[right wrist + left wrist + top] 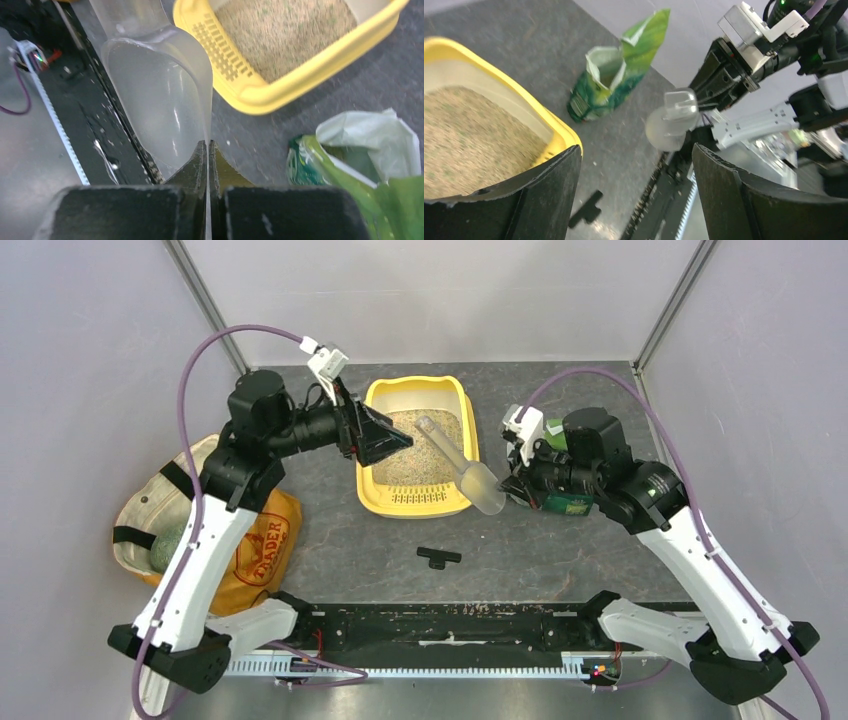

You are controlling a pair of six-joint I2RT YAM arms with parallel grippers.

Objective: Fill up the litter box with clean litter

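Right gripper point(207, 146) clenched on bowl rim of clear scoop point(160, 85). Litter box point(280, 95) just ahead of scoop, grille end nearest, clean litter point(285, 30) inside. Green bag point(350, 150) beside gripper. Left gripper point(636, 150) released, jaws wide, at box's left rim.

Only legible txt I get is red lettering "RADER" on the orange tote point(262, 550) in top cam, rest of logo unreadable; print on green bag point(609, 85) too blurred to read.
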